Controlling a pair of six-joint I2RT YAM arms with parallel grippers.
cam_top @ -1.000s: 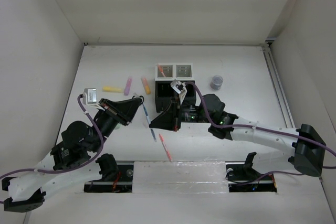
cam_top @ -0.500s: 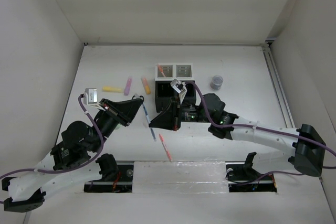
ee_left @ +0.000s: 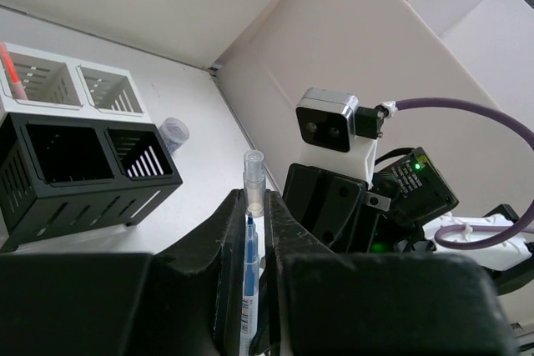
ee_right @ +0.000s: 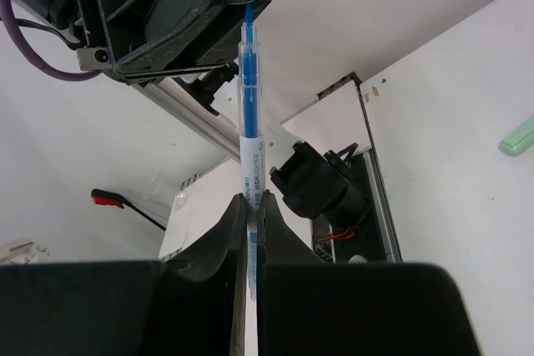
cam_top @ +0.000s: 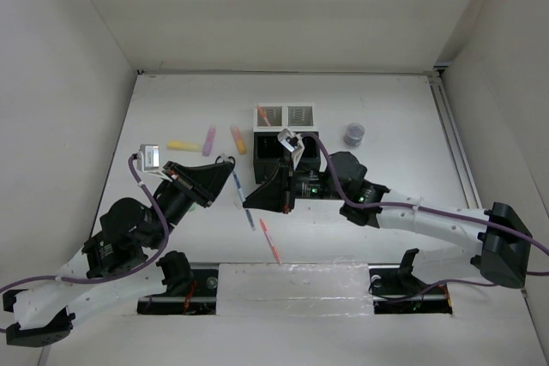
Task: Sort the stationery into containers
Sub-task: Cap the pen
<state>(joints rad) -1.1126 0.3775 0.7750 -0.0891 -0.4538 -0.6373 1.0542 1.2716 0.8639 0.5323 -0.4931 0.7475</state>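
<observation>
White tabletop [cam_top: 390, 109], walled in white on three sides, is spread beneath both arms. A blue pen [ee_right: 249, 122] is held between the two grippers. Its barrel is clamped by the closed right gripper [ee_right: 251, 201], and its clear cap, off the blue tip, is pinched by the left gripper [ee_left: 255, 206], whose fingers are drawn narrow around it. Just beyond the pen the mesh organiser [ee_left: 83, 198] is seen, with a reddish stick [cam_top: 264, 114] stood in its left white compartment. A red pen [cam_top: 270, 240] is laid nearer the arm bases. A yellow highlighter [cam_top: 183, 145], a pink highlighter [cam_top: 208, 140] and an orange highlighter [cam_top: 238, 140] are laid left of the organiser. A round grey item [cam_top: 353, 134] is set apart on its right.
</observation>
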